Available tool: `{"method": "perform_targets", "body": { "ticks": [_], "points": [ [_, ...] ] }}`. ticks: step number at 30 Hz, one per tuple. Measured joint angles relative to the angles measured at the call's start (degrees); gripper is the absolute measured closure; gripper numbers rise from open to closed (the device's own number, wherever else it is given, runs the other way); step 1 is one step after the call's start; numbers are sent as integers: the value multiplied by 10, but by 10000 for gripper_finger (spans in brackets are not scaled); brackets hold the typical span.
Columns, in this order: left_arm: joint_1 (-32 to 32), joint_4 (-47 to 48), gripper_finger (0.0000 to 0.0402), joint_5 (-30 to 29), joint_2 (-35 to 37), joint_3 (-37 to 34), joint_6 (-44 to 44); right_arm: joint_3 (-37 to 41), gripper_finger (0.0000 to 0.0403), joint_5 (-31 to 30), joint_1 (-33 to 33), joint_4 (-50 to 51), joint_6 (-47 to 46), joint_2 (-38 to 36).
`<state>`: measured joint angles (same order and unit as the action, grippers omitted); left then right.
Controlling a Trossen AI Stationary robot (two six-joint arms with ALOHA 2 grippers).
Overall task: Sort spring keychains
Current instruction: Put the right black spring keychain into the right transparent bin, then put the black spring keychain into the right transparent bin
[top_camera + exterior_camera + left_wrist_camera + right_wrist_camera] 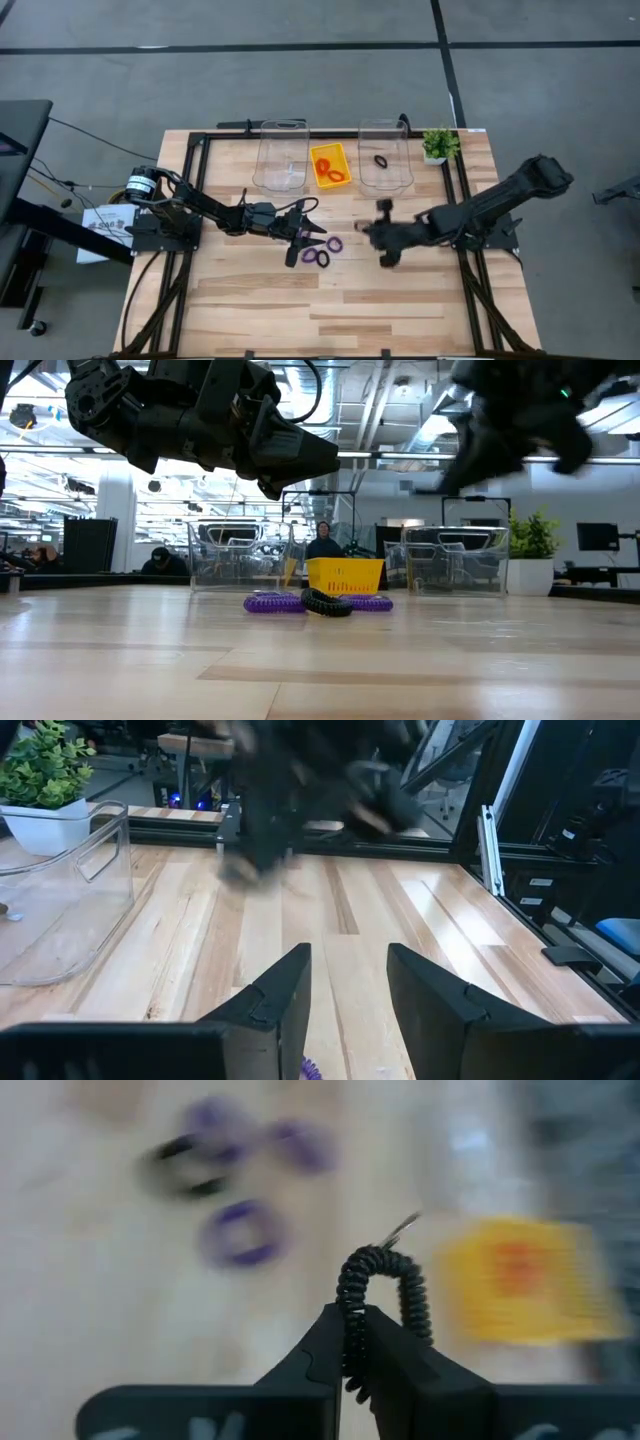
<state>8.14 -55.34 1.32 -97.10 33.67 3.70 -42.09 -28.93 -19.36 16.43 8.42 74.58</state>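
Three purple spring keychains (335, 243) (322, 259) and a black one (309, 256) lie flat on the table near its middle; in the low view they show as purple coils (272, 602) and a black coil (327, 603). My left gripper (320, 235) (348, 965) hangs open just above them. My right gripper (368, 234) (350, 1325), to their right and raised off the table, is shut on another black keychain (380, 1295). Orange-red keychains (330, 167) lie in the yellow tray (318, 152). One black keychain (381, 160) lies in the right clear bin (386, 180). My right gripper pinches the black keychain by one side of its coiled loop (350, 1302) between the two fingertips. The rest of the loop arches out past the tips, lifted clear of the table, with a small metal ring (405, 1228) at its far end.
A left clear bin (281, 165) stands beside the yellow tray at the table's far side. A small potted plant (438, 145) sits at the far right corner. Bare wood lies toward the near edge. People sit in the room beyond the table (322, 542).
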Motion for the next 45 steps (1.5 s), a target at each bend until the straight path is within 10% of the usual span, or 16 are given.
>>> {"method": "perform_targets", "body": {
  "ticks": [7,23,32,45],
  "points": [
    [0,0,271,0,0,0,0,-1,366,-148,105,-5,-6,-121],
    [0,0,271,0,0,0,0,-2,340,126,456,9,-75,-58],
    [0,0,271,0,0,0,0,-2,304,125,463,12,-81,18],
    [1,4,271,0,0,0,0,-3,295,124,308,-95,-47,15]
  ]
}}
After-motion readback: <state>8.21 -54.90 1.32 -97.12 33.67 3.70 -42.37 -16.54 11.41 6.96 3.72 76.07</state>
